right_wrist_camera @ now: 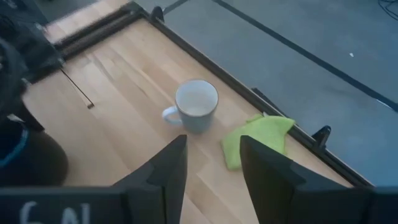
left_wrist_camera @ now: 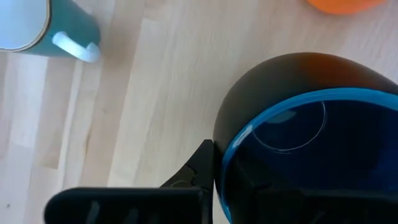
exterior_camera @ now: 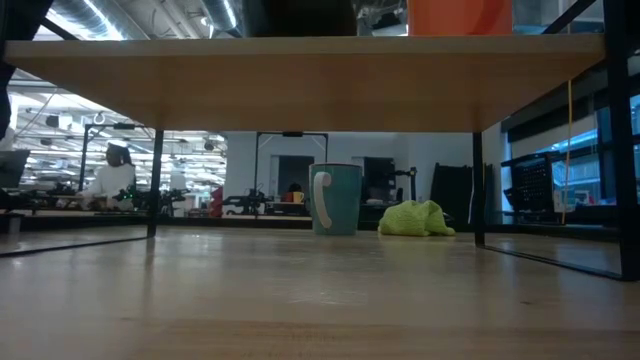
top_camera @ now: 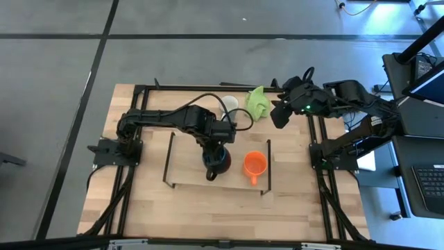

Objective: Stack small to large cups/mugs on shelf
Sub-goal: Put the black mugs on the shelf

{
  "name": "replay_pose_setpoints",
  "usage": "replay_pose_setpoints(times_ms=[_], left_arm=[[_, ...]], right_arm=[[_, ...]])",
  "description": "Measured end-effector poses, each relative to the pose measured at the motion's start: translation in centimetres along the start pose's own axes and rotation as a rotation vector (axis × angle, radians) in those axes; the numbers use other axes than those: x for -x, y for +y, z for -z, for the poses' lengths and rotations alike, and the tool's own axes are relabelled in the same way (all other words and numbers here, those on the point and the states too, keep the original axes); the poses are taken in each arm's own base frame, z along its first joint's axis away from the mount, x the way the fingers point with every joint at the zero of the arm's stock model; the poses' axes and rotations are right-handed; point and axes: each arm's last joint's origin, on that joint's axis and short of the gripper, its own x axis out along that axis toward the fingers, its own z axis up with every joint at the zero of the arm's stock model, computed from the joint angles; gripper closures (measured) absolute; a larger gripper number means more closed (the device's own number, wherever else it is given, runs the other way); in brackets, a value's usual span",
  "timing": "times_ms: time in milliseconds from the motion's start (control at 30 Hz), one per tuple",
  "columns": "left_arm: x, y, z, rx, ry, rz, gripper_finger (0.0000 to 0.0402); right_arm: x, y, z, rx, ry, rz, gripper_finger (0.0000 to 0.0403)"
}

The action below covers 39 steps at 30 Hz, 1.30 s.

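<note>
The shelf (top_camera: pixel 186 158), a light-wood board with black end rails, stands on the table. A small orange mug (top_camera: pixel 254 164) rests upright on its right part, its base showing above the board (exterior_camera: pixel 459 16). Left of it is the dark blue mug (top_camera: pixel 218 157), with my left gripper (top_camera: pixel 212 167) shut on it from above. The larger mug (top_camera: pixel 229 104), teal outside with a white inside and handle, stands on the table behind the shelf (exterior_camera: pixel 335 198). My right gripper (top_camera: pixel 279 115) hangs open in the air at the far right, pointing toward that mug (right_wrist_camera: pixel 196 106). My left gripper holds the blue mug by its rim (left_wrist_camera: pixel 225 163), coming from above with the fingers pointing down. One finger (left_wrist_camera: pixel 198 173) lies against the outside of the wall; the other is hidden within the mug. The mug stays upright, mouth up; whether its base touches the shelf I cannot tell.
A lime-green cloth (top_camera: pixel 259 102) lies crumpled on the table right of the larger mug (right_wrist_camera: pixel 256 140). Black frame bars (top_camera: pixel 316 139) run along the table's sides and far edge. Bare tabletop (exterior_camera: pixel 320 290) stretches under and in front of the shelf.
</note>
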Motion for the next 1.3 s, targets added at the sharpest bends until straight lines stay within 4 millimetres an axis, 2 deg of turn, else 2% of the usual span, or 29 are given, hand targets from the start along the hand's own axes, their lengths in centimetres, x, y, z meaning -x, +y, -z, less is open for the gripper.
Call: replay_pose_setpoints(times_ms=[300, 567, 900, 1300], left_arm=[[0.0, -0.1, 0.0, -0.017, 0.002, 0.005, 0.0389], [0.0, -0.1, 0.1, -0.018, 0.002, 0.007, 0.0370], [0.1, -0.3, 0.1, -0.023, 0.002, 0.012, 0.0369], [1.9, -0.2, -0.1, 0.003, -0.061, 0.056, 0.0368]], right_arm=[[-2.2, 0.7, 1.4, 0.026, 0.051, 0.033, 0.0254], [-2.6, 1.2, 0.7, 0.012, -0.032, -0.015, 0.0254], [-3.2, 0.3, 0.0, 0.009, -0.039, 0.011, 0.0254], [-3.2, 0.4, -0.1, 0.011, -0.054, 0.002, 0.0253]])
